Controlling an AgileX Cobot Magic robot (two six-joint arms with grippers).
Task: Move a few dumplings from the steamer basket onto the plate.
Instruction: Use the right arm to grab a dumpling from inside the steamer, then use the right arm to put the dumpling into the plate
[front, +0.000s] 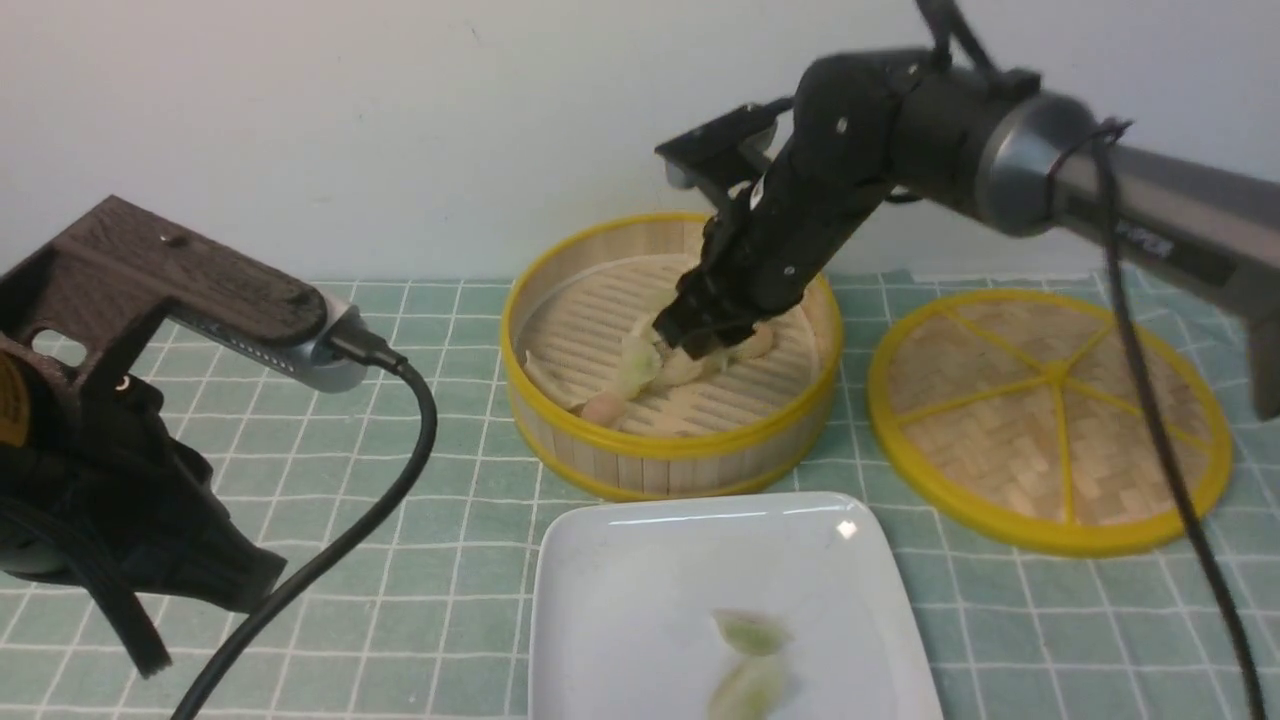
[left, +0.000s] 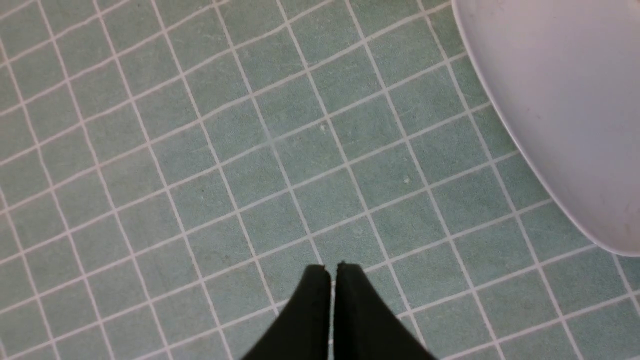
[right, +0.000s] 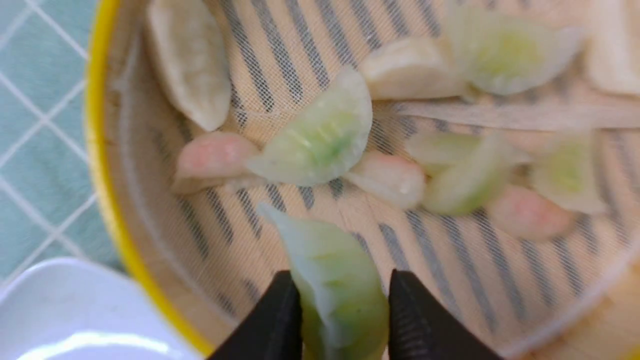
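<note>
The steamer basket stands mid-table behind the white plate. Several dumplings lie on its slatted floor, among them a green one and a pinkish one. My right gripper reaches down into the basket, and both its fingers press against a green dumpling. In the front view this gripper covers the middle of the pile. Two green dumplings lie on the plate's near part. My left gripper is shut and empty over the tablecloth, left of the plate.
The flat woven lid with yellow spokes lies to the right of the basket. A green checked cloth covers the table. The left arm's black cable runs over the cloth left of the plate. A white wall stands behind.
</note>
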